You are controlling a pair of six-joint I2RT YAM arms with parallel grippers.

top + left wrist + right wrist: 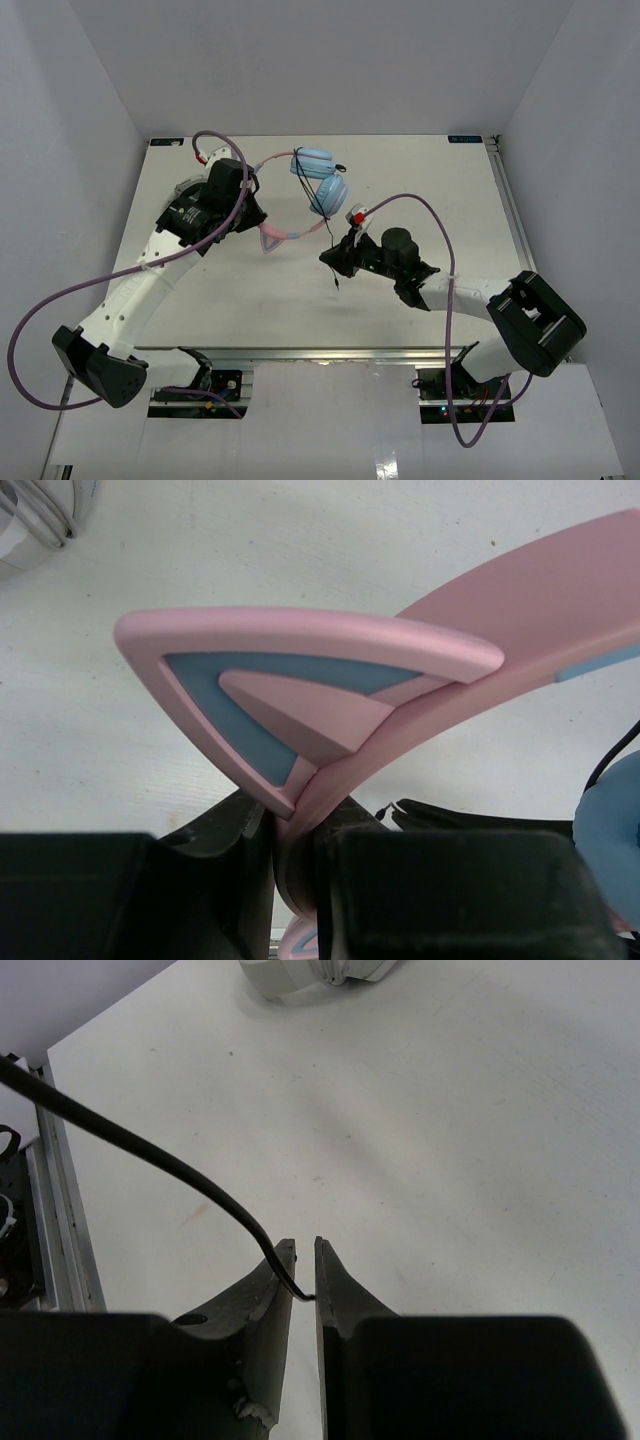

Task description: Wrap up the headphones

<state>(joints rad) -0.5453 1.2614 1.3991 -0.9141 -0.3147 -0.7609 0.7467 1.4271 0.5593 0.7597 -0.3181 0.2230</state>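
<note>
We clamp our left gripper [295,845] on the pink headband [520,600], just below a cat ear [300,680]. Our right gripper [305,1265] pinches the black cable [150,1150] between nearly touching jaws. The headphones [318,182] are between both arms, toward the far side of the table [430,180].

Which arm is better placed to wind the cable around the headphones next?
Probably right: the right gripper pinches the black cable and can carry it around. The left gripper clamps the pink headband, steadying the headphones.

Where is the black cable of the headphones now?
In the top view the cable runs from the blue earcups, near the centre, down to the right gripper, which pinches it just below them.
</note>
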